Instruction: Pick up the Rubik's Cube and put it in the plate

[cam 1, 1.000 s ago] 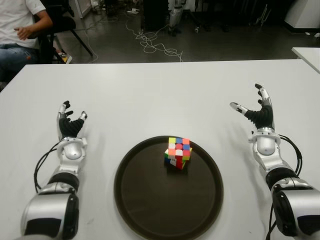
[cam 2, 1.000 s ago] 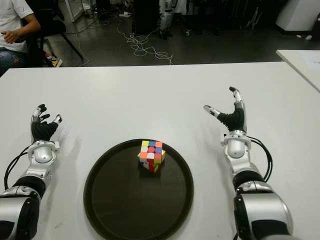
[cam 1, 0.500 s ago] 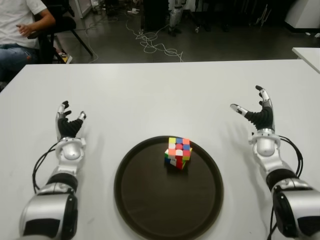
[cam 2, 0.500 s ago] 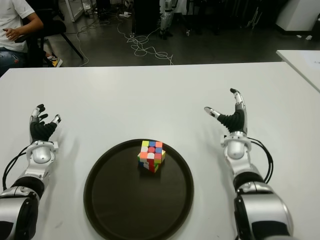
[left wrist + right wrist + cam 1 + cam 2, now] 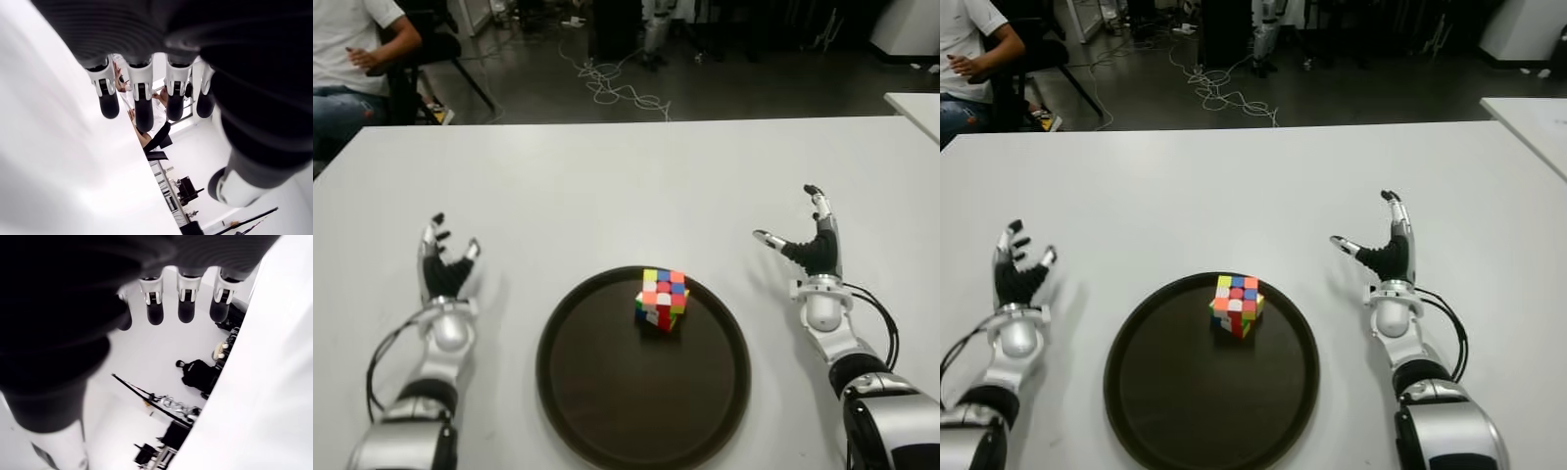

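The Rubik's Cube [image 5: 662, 299] sits inside the dark round plate [image 5: 607, 392], in its far part, right of centre. No hand touches it. To the right of the plate my right hand [image 5: 800, 238] is over the white table with fingers spread and nothing in it. My left hand [image 5: 443, 261] shows left of the plate, fingers extended and empty. Both wrist views show straight fingers [image 5: 142, 100] [image 5: 186, 298] holding nothing.
The white table [image 5: 626, 186] stretches wide beyond the plate. A seated person [image 5: 347, 59] is at the far left past the table edge. Cables lie on the floor beyond. A second white table corner [image 5: 915, 103] shows at far right.
Both hands have drawn back toward me, and the right hand has shifted slightly inward toward the plate. The cube and plate have not moved.
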You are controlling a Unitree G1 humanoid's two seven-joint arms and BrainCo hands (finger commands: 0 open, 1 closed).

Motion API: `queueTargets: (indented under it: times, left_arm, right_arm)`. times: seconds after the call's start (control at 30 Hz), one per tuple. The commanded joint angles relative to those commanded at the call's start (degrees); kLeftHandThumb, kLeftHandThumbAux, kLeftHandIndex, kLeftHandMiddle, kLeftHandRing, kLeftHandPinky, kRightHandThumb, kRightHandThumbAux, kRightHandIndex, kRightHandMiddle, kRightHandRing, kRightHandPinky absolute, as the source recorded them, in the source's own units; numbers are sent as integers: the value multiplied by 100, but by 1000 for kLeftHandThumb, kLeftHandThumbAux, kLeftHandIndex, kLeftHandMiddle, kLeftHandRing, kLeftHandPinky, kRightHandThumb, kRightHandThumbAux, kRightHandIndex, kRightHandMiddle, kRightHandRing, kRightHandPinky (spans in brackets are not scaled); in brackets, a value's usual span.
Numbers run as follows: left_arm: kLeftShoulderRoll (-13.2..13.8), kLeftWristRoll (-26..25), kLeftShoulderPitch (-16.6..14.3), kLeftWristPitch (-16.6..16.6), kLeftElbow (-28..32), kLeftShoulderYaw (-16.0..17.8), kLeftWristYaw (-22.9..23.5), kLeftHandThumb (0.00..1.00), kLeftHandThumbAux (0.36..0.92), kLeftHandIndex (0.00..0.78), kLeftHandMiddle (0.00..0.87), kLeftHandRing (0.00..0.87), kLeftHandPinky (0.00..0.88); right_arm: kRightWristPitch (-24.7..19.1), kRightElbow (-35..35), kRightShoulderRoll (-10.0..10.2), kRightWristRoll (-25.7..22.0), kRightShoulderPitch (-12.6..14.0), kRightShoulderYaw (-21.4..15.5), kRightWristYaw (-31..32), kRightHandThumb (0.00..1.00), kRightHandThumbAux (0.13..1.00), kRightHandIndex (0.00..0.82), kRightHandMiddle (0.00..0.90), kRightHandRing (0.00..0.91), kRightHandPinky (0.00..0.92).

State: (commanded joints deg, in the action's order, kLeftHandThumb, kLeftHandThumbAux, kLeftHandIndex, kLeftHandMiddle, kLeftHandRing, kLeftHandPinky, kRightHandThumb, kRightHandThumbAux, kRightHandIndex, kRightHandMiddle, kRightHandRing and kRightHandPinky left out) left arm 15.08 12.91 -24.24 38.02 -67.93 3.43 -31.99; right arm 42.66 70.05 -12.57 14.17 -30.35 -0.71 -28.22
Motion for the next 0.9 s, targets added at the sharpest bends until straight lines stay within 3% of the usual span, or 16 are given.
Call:
queueTargets:
  times: [0.13, 0.4, 0.9]
  left_arm:
    - [-20, -17, -205, -41, -158, 18, -59, 101, 755, 98, 160, 186, 220]
    - [-19, -1, -182, 80, -195, 9, -246, 113, 756, 104, 161, 184, 212]
    - [25, 107, -269, -16, -315, -67, -435, 97, 769, 107, 147, 174, 213]
  right_arm:
    - [36, 8, 15, 40, 4, 17, -57, 0, 821, 6, 0, 0, 0]
    - [64, -4, -3, 122, 3, 62, -176, 0, 796, 10, 0, 0, 0]
    - [-24, 53, -35, 87, -86, 22, -173, 0, 750, 21, 3, 0, 0]
